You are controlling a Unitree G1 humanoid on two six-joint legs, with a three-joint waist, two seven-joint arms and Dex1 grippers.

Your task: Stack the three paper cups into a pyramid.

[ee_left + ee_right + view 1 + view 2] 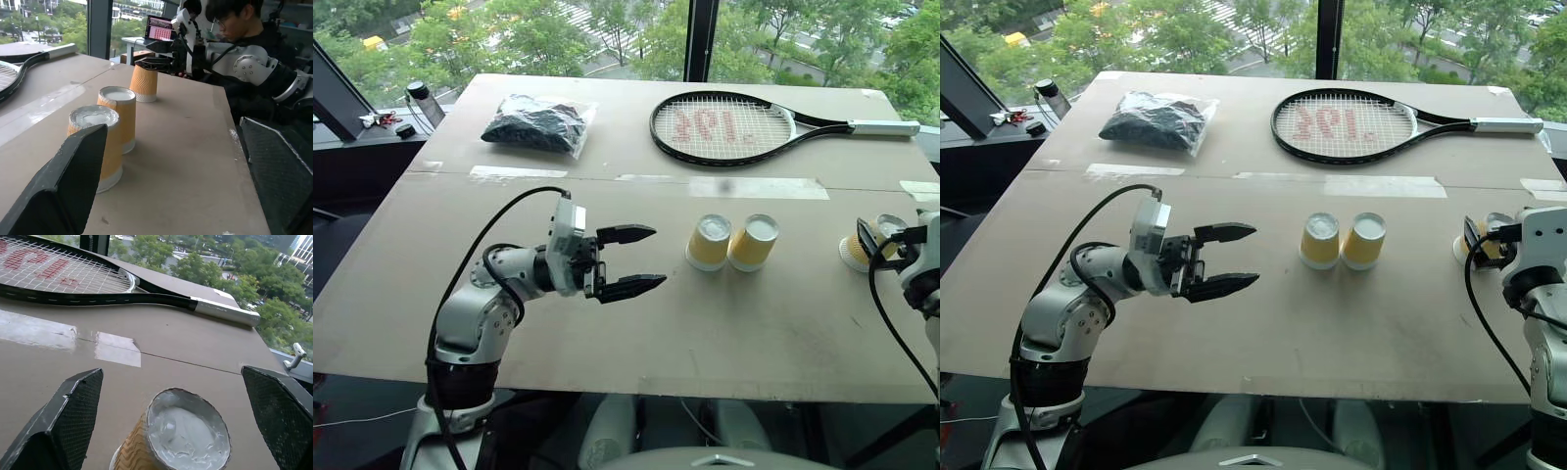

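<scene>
Jaws on both grippers are spread wide, nothing held. Left gripper (pixel 644 259) is held level over the table (pixel 607 323), aimed at two inverted cups (pixel 730 243) standing side by side, touching, mid-table. Third cup (pixel 188 439), also inverted, is seen between the right gripper (pixel 873 238) fingers near the right edge, ungripped.

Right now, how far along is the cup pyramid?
Done: two paper cups stand upside down, side by side, as the base. In hand: the right gripper is open around the third cup, not closed on it. The left gripper is open and empty. Left: grasp that cup and set it on top.
</scene>
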